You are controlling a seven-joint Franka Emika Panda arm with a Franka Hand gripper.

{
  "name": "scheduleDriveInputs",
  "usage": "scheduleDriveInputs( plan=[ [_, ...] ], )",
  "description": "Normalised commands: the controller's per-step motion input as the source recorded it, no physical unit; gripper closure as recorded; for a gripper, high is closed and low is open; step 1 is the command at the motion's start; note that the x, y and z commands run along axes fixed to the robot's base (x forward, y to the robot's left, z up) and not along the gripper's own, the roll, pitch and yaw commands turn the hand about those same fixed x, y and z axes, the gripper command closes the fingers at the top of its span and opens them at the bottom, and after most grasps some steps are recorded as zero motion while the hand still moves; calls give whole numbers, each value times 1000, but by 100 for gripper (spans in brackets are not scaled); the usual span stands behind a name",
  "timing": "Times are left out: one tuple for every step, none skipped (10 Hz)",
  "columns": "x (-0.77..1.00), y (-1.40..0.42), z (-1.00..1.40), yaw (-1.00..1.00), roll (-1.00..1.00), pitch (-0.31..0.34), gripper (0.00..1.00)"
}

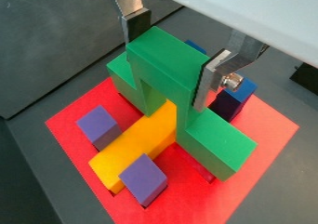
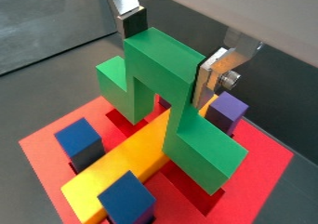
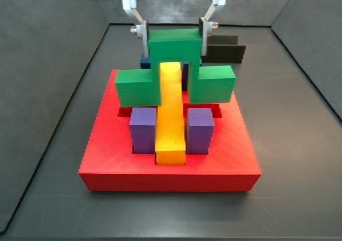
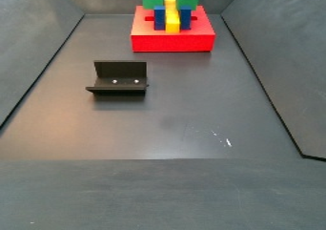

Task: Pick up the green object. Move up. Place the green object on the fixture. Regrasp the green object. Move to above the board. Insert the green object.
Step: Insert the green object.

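With the end effector (image 1: 174, 53) clamped on the green object (image 1: 174, 93) straddling the board's (image 1: 267, 125) yellow bar (image 1: 137, 144), press straight down — no tilting — until its arms seat.

The gripper (image 3: 174, 30) hangs at the upper middle of a side view and points straight down from a white wrist body at the top edge. Its two flat silver fingers (image 1: 128, 14) stand apart, and the green object (image 1: 168, 65) sits between them, with the dark pads against its central block. In both wrist views one finger comes from the upper left and one finger (image 2: 218, 72) is at the right.
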Motion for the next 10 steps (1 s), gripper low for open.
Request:
scheduleDriveInputs(
  plan=[
    [0,0,0,31,0,-11,100],
    [46,0,-31,83,0,0,100],
    [86,0,-111,80,0,0,100],
    [146,0,-229,63,0,-4,100],
    [206,0,-366,106,1,-4,100],
    [134,0,-469,106,84,0,100],
    [97,0,-406,43,143,0,100],
    [86,0,-286,0,161,47,100],
    [0,0,-260,0,151,40,100],
    [0,-9,-283,-6,169,36,100]
  ],
)
